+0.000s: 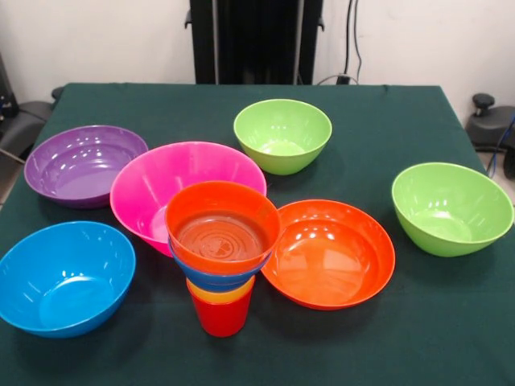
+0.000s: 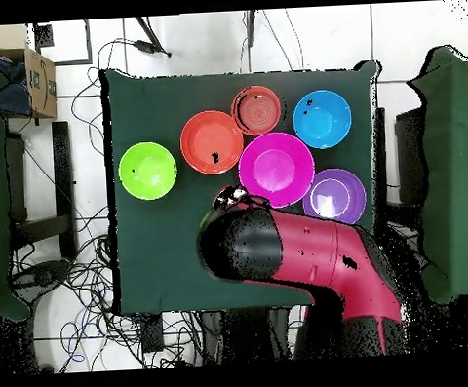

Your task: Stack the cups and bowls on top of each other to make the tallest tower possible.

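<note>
The tower (image 1: 221, 257) stands at the table's front middle. A red cup (image 1: 219, 318) is lowest, then an orange cup (image 1: 223, 293), a small blue bowl (image 1: 211, 279) and a small orange-red bowl (image 1: 223, 227) on top. In the overhead view the tower (image 2: 259, 109) shows as one orange-red disc. Loose around it are the pink bowl (image 1: 165, 181), the large orange-red bowl (image 1: 334, 253), the purple bowl (image 1: 80, 165), the light blue bowl (image 1: 64, 277) and two lime green bowls (image 1: 282, 135) (image 1: 451, 207). The gripper does not show in the front view. In the overhead view the gripper (image 2: 234, 194) shows only as pale parts at the tip of the arm (image 2: 290, 252), beside the pink bowl (image 2: 276, 169).
In the overhead view the arm hides one lime green bowl; the other (image 2: 147, 171) lies apart at the left. The dark green cloth (image 1: 402, 338) covers the table. The black pedestal (image 1: 256, 40) stands at the far side. Cables and other tables surround the table.
</note>
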### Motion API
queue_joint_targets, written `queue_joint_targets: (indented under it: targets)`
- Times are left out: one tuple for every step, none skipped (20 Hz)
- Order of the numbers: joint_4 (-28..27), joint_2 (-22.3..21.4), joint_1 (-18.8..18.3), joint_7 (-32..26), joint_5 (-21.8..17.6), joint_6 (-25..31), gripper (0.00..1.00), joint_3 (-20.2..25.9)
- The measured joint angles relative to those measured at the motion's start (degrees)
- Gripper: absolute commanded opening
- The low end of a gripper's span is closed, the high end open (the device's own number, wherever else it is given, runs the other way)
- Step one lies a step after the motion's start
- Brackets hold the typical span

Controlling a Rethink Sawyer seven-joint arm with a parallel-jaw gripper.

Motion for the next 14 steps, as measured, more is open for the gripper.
queue_joint_targets:
  targets:
    - [0.78,-0.52,-0.05,0.00,0.00,-0.30,1.00,-0.29]
    - [1.48,-0.96,-0.13,0.00,0.00,-0.51,1.00,-0.59]
    - [1.90,-1.18,-0.20,0.00,0.00,-0.67,1.00,-0.77]
    - [2.30,-1.38,-0.26,0.00,0.00,-0.83,1.00,-0.94]
    - [2.85,-1.57,-0.34,0.00,0.01,-1.21,1.00,-1.17]
    - [3.12,-1.61,-0.36,0.00,0.00,-1.50,1.00,-1.28]
    - [3.66,-1.56,-0.38,0.00,-0.28,-2.45,1.00,-1.49]
    - [4.00,-1.46,-0.37,0.00,-0.61,-3.33,1.00,-1.61]
    - [4.35,-1.28,-0.37,0.00,-1.05,-4.45,1.00,-1.69]
    - [4.64,-1.06,-0.37,0.00,-1.53,-5.58,1.00,-1.76]
    - [4.93,-0.85,-0.36,0.00,-2.00,-6.70,1.00,-1.83]
    - [5.11,-0.57,-0.36,0.00,-2.32,-7.63,1.00,-1.90]
    - [5.28,-0.29,-0.37,0.00,-2.65,-8.56,1.00,-1.96]
    - [5.42,-0.01,-0.37,0.00,-2.83,-9.21,1.00,-2.00]
